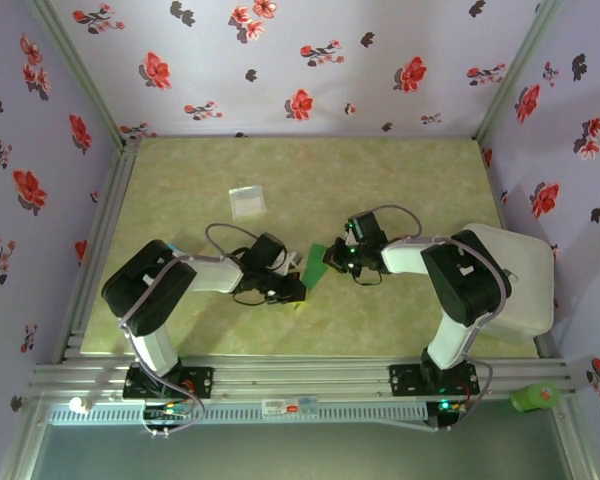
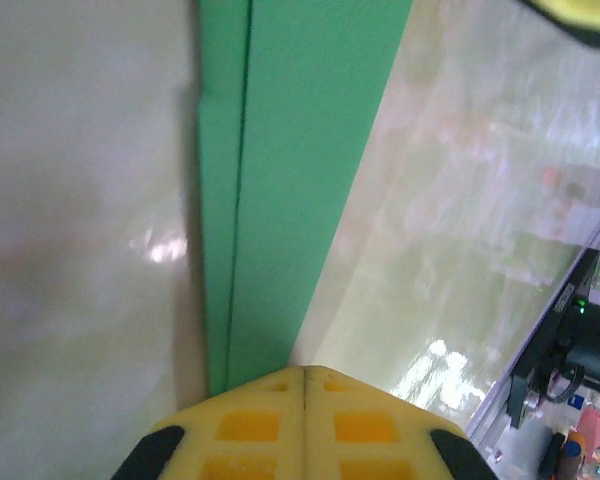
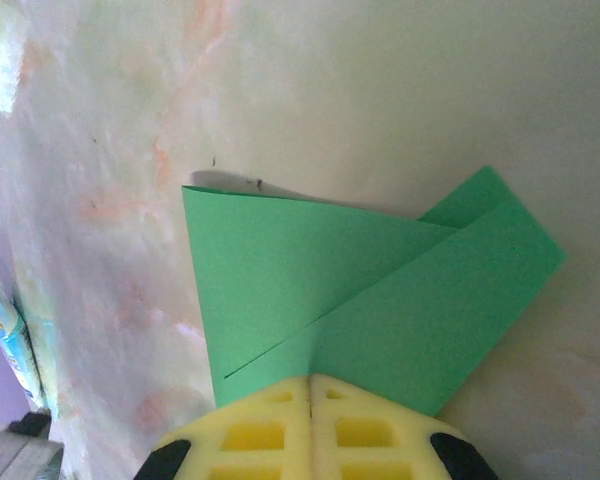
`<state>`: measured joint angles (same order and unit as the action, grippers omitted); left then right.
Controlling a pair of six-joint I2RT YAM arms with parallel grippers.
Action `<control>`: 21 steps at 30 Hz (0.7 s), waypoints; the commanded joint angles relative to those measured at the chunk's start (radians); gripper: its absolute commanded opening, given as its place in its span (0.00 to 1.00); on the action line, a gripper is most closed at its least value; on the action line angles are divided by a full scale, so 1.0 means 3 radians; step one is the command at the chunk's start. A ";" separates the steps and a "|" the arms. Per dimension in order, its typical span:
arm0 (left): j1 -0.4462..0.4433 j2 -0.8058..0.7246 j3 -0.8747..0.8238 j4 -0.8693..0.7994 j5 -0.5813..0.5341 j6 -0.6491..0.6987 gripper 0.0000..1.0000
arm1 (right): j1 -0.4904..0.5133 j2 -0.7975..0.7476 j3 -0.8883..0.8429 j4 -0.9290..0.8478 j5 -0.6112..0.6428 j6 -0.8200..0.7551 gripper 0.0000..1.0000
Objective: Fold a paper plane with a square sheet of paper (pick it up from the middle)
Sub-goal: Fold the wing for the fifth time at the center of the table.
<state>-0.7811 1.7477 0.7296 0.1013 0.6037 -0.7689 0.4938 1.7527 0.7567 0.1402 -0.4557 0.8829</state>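
Observation:
The green sheet of paper (image 1: 313,264) is partly folded and sits between my two grippers at the middle of the table. In the left wrist view the paper (image 2: 280,180) is a long doubled strip with a crease, running down to my left gripper (image 2: 305,372). That gripper's yellow pads are pressed together at the paper's end. In the right wrist view the paper (image 3: 380,290) shows overlapping diagonal flaps. My right gripper (image 3: 310,378) is shut on its near edge. From above, the left gripper (image 1: 298,290) and right gripper (image 1: 332,258) meet at the paper from opposite sides.
A small pale grey-white square packet (image 1: 247,200) lies on the table beyond the left arm. A white tray-like object (image 1: 525,290) sits at the right edge behind the right arm. A green object (image 1: 535,397) rests on the front rail. Floral walls enclose the table.

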 commanded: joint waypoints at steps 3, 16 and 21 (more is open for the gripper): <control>-0.0076 -0.0163 -0.0402 -0.0383 0.0056 -0.0026 0.02 | 0.0006 0.0163 -0.0054 -0.0467 0.0389 -0.0108 0.00; -0.0040 -0.1055 -0.0318 -0.0614 -0.0405 0.0328 0.00 | 0.0006 0.0171 0.0015 -0.0372 0.0273 -0.0156 0.00; 0.0100 -0.1000 -0.0195 -0.0567 -0.0482 0.0283 0.00 | 0.0008 0.0182 0.0090 -0.0390 0.0195 -0.0202 0.01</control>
<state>-0.7723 1.4406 0.6395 -0.0425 0.4980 -0.7040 0.4957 1.7626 0.7818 0.1177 -0.4526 0.8562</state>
